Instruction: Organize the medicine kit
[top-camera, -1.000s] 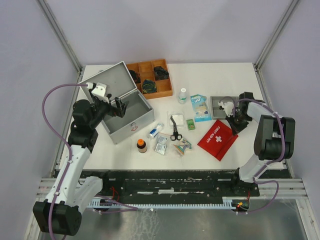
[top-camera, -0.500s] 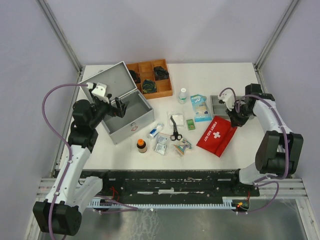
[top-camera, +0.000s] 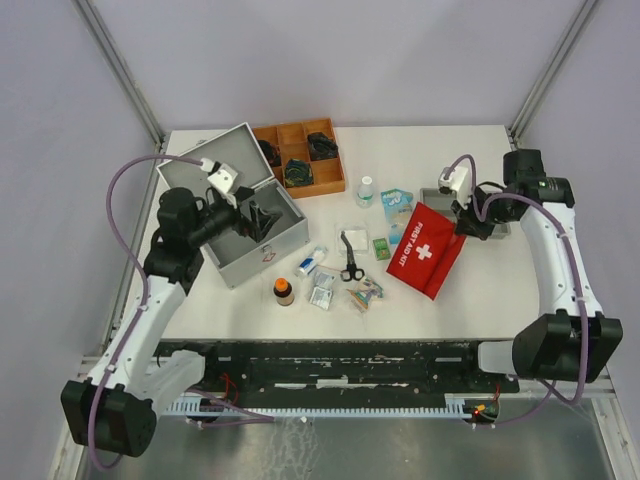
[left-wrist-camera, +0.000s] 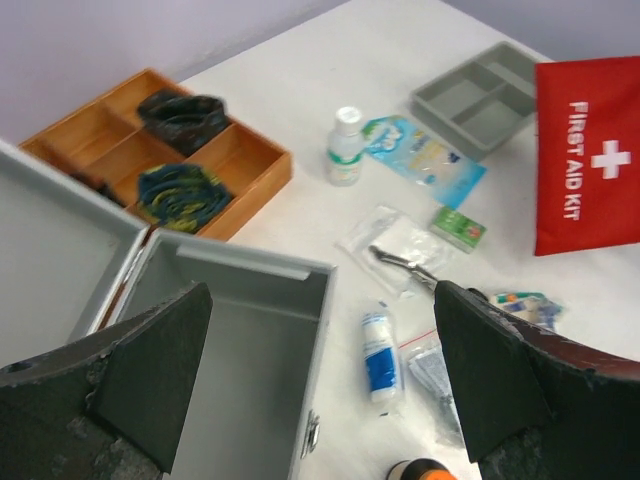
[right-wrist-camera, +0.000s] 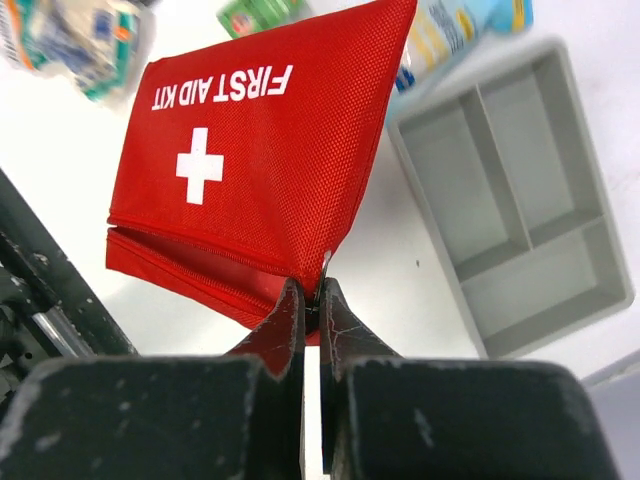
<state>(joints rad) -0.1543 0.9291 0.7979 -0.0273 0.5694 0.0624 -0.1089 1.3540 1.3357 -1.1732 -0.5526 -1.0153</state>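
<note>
The medicine kit (top-camera: 268, 249) stands open at left centre of the top view, lid raised toward the upper left. In the left wrist view its interior appears empty, though the fingers hide part of the floor. The left gripper (top-camera: 260, 219) hovers over the open kit with jaws wide apart, holding nothing. The right gripper (right-wrist-camera: 311, 300), at right centre of the top view, is clamped on one corner of the red pouch (top-camera: 421, 250), which hangs tilted from the jaws beside the grey tray (right-wrist-camera: 520, 190). No item has been packed. Remaining on the table at centre: white bottle (top-camera: 366, 192), blue packet (top-camera: 399, 212), scissors (top-camera: 351, 258), amber bottle (top-camera: 284, 291) and several small packets (top-camera: 363, 293). The wooden tray (top-camera: 322, 186), at top centre, holds dark bundles. Judgement: the task is at an early stage, with the pouch likely the first item in transfer.
</note>
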